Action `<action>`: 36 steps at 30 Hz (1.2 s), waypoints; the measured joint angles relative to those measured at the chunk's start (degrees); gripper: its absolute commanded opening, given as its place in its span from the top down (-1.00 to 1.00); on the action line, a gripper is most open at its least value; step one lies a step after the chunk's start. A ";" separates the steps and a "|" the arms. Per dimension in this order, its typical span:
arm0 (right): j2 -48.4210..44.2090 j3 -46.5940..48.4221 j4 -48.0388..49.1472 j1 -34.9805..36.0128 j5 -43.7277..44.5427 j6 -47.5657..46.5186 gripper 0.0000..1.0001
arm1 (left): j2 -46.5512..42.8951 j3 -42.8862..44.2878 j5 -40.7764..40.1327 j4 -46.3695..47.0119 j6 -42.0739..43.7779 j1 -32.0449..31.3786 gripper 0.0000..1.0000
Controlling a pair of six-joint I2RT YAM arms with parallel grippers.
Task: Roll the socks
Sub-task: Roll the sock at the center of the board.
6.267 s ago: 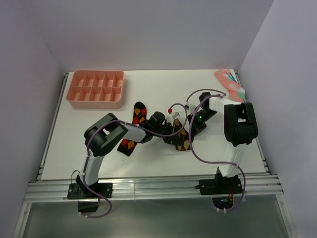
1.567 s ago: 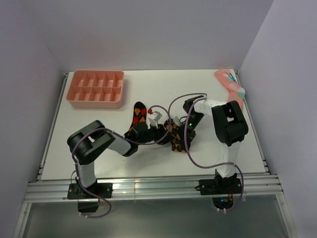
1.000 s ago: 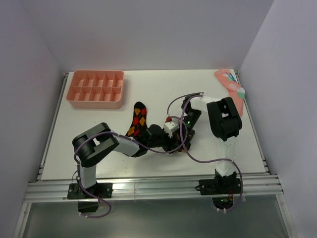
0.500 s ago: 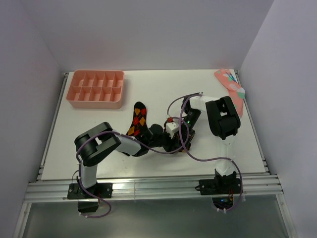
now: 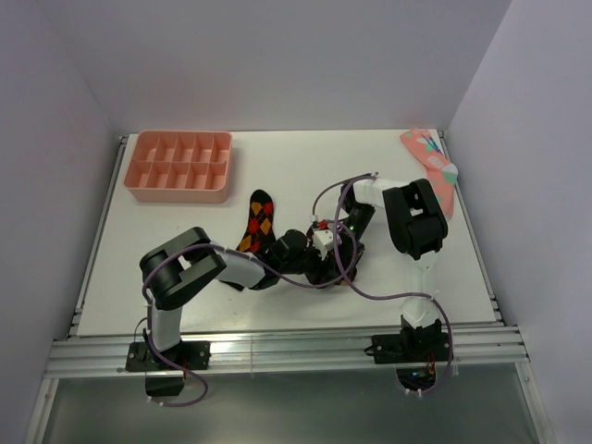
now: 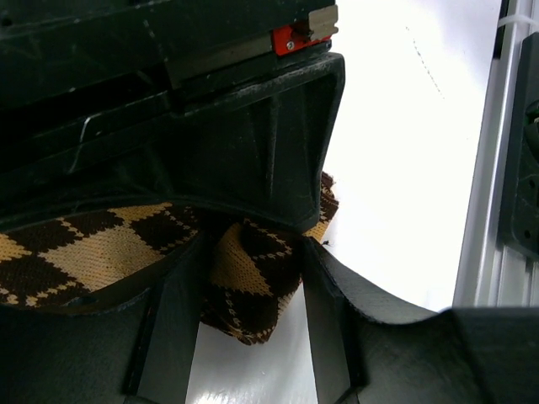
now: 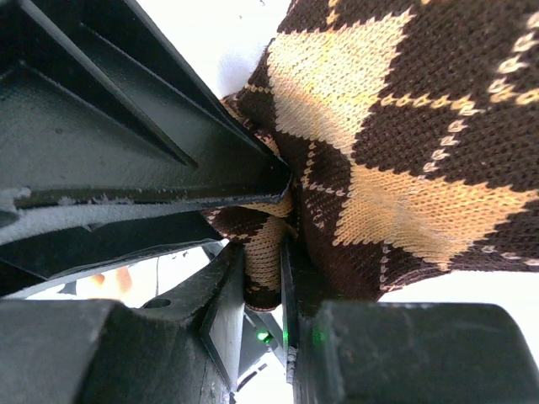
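The brown-and-tan argyle sock [image 7: 396, 168] lies at mid-table, mostly hidden under both grippers in the top view. My left gripper [image 6: 248, 269] is closing on a folded end of it [image 6: 244, 290], which lies between the fingers [image 6: 168, 328]. My right gripper [image 7: 263, 269] is shut on a thin fold of the same sock, directly facing the left one. From above, the left gripper [image 5: 319, 262] and right gripper [image 5: 340, 248] almost touch. The red-and-orange argyle sock [image 5: 259, 220] lies flat just to their left, partly under the left arm.
A pink compartment tray [image 5: 180, 194] sits at the back left. A pink sock [image 5: 430, 157] lies at the back right corner. Purple cables loop over the grippers. The aluminium rail [image 5: 277, 347] runs along the near table edge.
Over the last seconds both grippers drew together over the tan sock, bunching it. In the last second the left gripper crept slightly toward the right one.
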 measured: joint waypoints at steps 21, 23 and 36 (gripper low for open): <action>0.74 1.11 -0.96 -0.59 2.97 1.01 0.76 | 3.28 6.19 3.85 -5.60 2.16 -0.24 0.99; 0.74 1.09 -1.09 -0.74 3.76 1.11 0.66 | 4.00 6.99 4.79 -5.70 1.99 -0.22 0.99; -2.47 -2.29 2.29 -2.49 2.95 2.99 0.20 | 7.10 3.93 9.18 5.25 -7.91 1.73 0.99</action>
